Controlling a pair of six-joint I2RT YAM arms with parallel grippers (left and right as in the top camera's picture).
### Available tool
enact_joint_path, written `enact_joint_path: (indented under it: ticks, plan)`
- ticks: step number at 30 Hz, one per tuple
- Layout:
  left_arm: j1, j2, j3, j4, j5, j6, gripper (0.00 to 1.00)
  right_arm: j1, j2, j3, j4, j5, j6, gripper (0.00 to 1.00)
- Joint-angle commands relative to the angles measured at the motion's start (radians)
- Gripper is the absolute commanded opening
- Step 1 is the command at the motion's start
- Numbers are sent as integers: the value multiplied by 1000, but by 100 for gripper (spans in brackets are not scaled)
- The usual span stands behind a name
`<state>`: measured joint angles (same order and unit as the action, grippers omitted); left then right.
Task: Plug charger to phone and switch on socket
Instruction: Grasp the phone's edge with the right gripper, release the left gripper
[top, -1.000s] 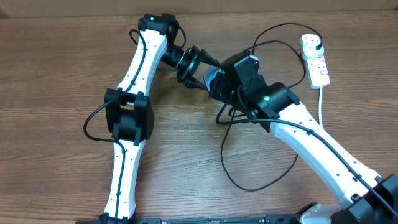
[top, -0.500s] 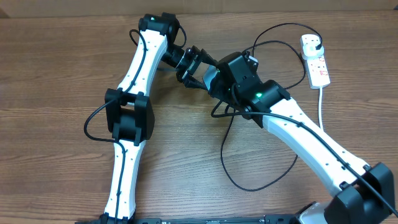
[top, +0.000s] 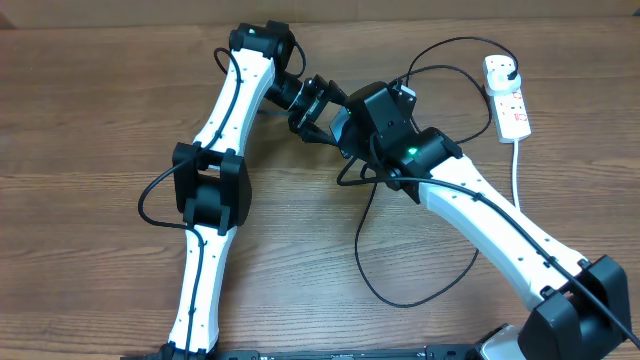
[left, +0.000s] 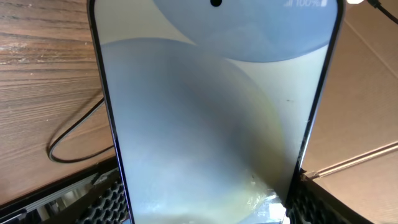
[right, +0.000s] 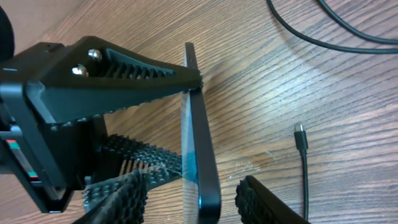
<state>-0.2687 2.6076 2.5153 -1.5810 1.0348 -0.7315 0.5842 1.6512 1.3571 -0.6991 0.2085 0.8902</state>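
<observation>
Two arms, two grippers, one phone, one charger and one socket were counted on the wooden table (top: 90, 130).

The phone (left: 211, 112) was held by the left gripper (left: 202, 205), whose two ribbed fingers (left: 106, 199) were pressed against its long edges. It was found near the middle of the table toward the far side, between the two wrists. From the right wrist it was seen edge-on, with the right gripper (right: 193, 202) spread around its lower end. A gap was seen between one finger (right: 267, 202) and the phone's edge.

The charger (right: 305, 180) was laid in loose loops across the table. Its one connector tip (right: 300, 134) was left lying on the wood just beside the phone, apart from it and gripped by nothing. Its plug (top: 510, 68) was seated in the socket (top: 507, 97) at the far right, well apart from the phone. One thick white lead (top: 516, 165) was run from the socket toward the near edge.

From overhead the phone was almost wholly hidden by the grippers. In the left wrist view its top and bottom ends were cut off, and the pale, blurred screen could not be read. The phone's port was not seen in any view. The socket's red markings were too small for the switch position to be told.
</observation>
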Motion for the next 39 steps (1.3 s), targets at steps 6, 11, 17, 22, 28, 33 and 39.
enact_joint_path:
  ticks: [6, 11, 17, 22, 28, 33, 39]
  plan:
    - [-27, 8, 33, 4, 32, -37, 67, 4, 14, 23, 6, 42, 0, 44]
    - [-29, 8, 33, 12, 31, -40, 67, 4, 27, 23, 6, 42, 0, 40]
    - [-29, 8, 33, 12, 31, -40, 67, 4, 61, 23, 3, 42, 0, 40]
    - [-29, 8, 33, 13, 31, -40, 67, 3, 62, 24, 14, 46, 0, 38]
    - [-29, 8, 33, 20, 27, -40, 67, 3, 60, 26, 13, 49, 0, 38]
    - [-29, 8, 33, 31, 26, -43, 67, 4, 60, 27, 16, 29, -1, 38]
    - [-29, 8, 33, 39, 18, -48, 67, 3, 60, 27, 17, 15, -4, 38]
